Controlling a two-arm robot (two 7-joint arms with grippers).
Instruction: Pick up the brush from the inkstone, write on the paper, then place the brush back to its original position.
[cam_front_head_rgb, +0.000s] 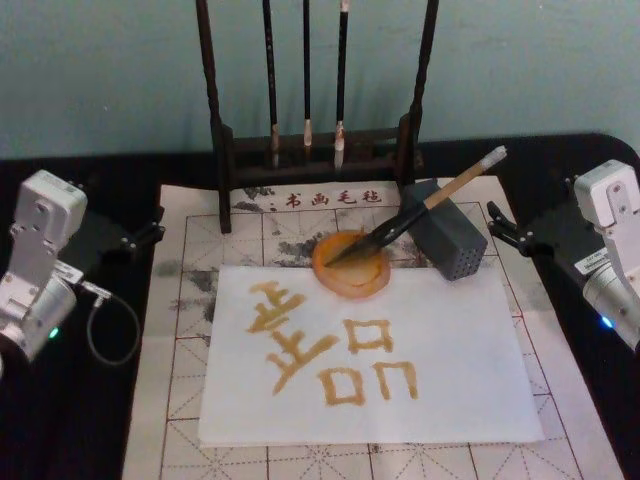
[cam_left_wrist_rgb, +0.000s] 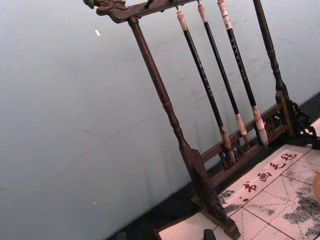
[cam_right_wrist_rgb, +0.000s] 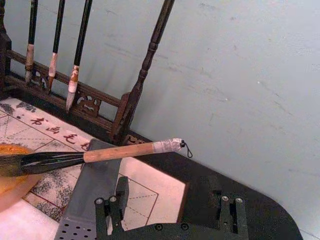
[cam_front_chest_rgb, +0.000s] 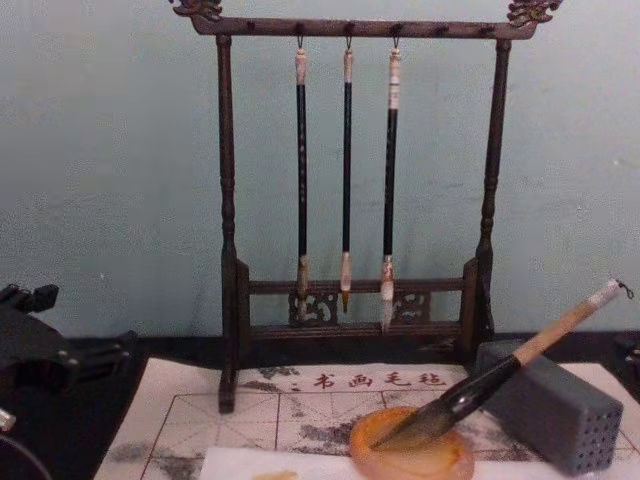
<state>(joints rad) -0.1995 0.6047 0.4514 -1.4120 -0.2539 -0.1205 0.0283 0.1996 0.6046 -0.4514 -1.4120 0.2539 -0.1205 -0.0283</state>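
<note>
The brush (cam_front_head_rgb: 420, 210) lies at a slant, its dark tuft in the round orange inkstone (cam_front_head_rgb: 362, 287) and its tan handle propped on a grey block (cam_front_head_rgb: 455, 240). The right wrist view shows the brush (cam_right_wrist_rgb: 120, 151) crossing over that block (cam_right_wrist_rgb: 95, 190), and the chest view has it (cam_front_chest_rgb: 500, 375) leaning up from the inkstone (cam_front_chest_rgb: 410, 462). The white paper (cam_front_head_rgb: 450, 340) in front of the inkstone bears amber brushstroke characters. My left gripper (cam_front_head_rgb: 150, 228) is off the mat's left edge and my right gripper (cam_front_head_rgb: 495, 228) off its right edge, both open and empty.
A dark wooden rack (cam_front_head_rgb: 225, 150) with three thin hanging brushes stands at the back of the gridded felt mat (cam_front_head_rgb: 180, 330). A grey cable (cam_front_head_rgb: 100, 330) loops beside my left arm. The black table edge runs on both sides.
</note>
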